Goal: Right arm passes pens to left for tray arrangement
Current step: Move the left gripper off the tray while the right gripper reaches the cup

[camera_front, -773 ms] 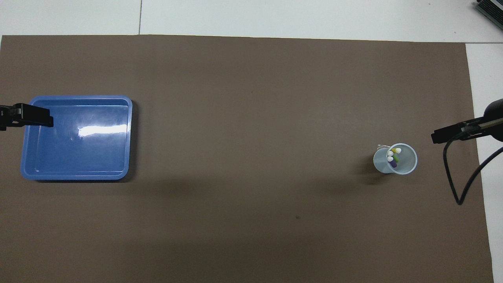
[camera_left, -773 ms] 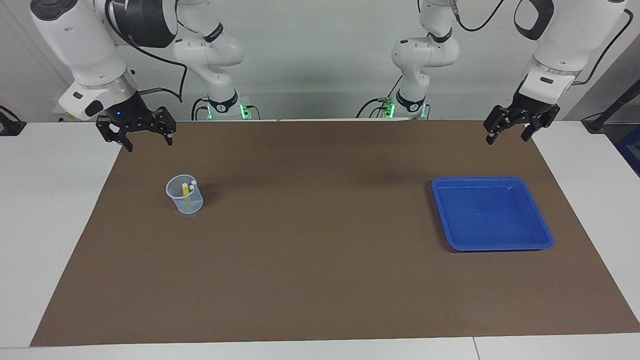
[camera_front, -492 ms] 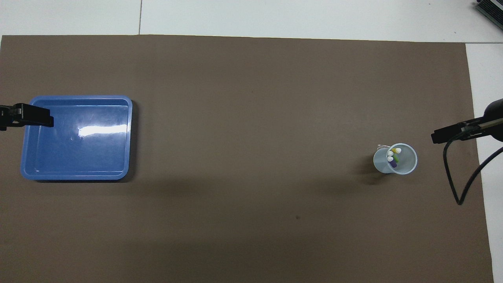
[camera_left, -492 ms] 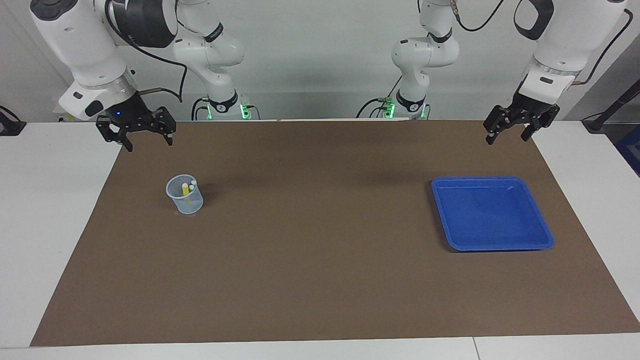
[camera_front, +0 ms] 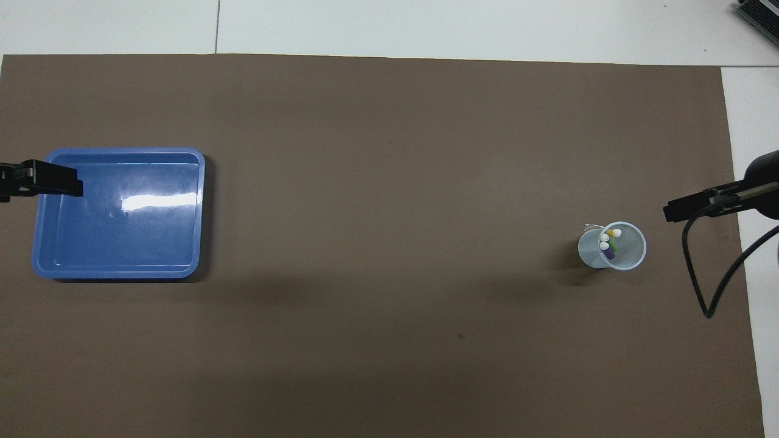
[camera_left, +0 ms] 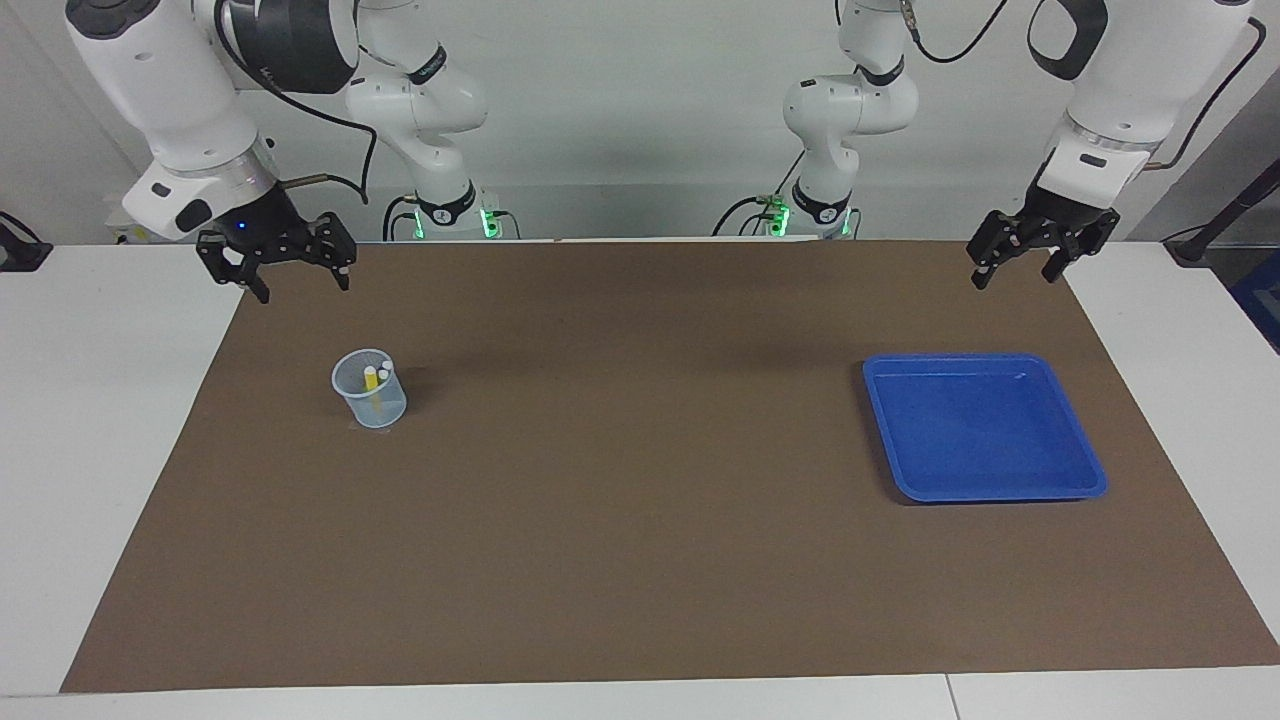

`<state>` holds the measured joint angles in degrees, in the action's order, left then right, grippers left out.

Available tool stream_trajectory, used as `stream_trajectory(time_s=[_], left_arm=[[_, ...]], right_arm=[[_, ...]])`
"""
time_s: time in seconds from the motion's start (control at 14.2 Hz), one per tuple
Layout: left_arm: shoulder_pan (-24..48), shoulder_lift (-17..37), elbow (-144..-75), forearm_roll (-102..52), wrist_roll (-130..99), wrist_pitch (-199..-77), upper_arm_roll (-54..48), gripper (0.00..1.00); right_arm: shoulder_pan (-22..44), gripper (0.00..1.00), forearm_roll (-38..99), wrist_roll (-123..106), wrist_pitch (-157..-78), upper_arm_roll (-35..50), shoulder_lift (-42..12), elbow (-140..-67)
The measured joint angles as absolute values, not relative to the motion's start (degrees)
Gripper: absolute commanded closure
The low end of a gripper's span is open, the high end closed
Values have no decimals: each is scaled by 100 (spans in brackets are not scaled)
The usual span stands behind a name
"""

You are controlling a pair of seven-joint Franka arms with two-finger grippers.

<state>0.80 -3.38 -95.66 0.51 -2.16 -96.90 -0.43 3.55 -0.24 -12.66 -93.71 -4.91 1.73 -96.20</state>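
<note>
Facing view is showing you the right claw (camera_left: 298,284) hanging in the air over the brown mat's (camera_left: 640,480) edge at the right arm's end of the table, its fingers standing apart and holding nothing. The pens (camera_left: 376,380) are standing upright in a pale mesh cup (camera_left: 369,390) on the mat; from the right claw, in this view, the cup is sitting at about five o'clock, well below it and not touching it. You are seeing a yellow pen most clearly here, with pale ends poking above the rim.

The left claw (camera_left: 1014,277) is waiting in the air over the mat's corner at the left arm's end, fingers also spread and empty. The blue tray (camera_left: 1085,470) is lying flat on the mat at about six o'clock from that claw in this view, farther from the robots than it looks to hang, with nothing in it.

Overhead view is giving you the yellow, green and purple pens (camera_front: 609,242) bunched against the cup's wall, with the right claw's tip at roughly two o'clock from the cup (camera_front: 633,255).
</note>
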Motion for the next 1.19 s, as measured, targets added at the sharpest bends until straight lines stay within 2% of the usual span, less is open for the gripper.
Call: stream_trajectory(time_s=[0.49,0.84,1.05,1.19], left_arm=[[79,-338,-9568,51,-216,-9688,-48,0],[95,-338,-9599,46,-215,-9682,-95,0],[140,-349,-9646,44,-214,-9596,-140,0],[149,-364,-9660,43,-214,-9550,-155,0]], right_arm=[[365,0,-24,-1266,-9450,-410,179,-9666],[367,0,-24,-1551,-10443,-407,261,-10509],[367,0,-25,-2056,-11340,-407,333,-11252],[364,0,-26,-2207,-11596,-407,354,-11530]])
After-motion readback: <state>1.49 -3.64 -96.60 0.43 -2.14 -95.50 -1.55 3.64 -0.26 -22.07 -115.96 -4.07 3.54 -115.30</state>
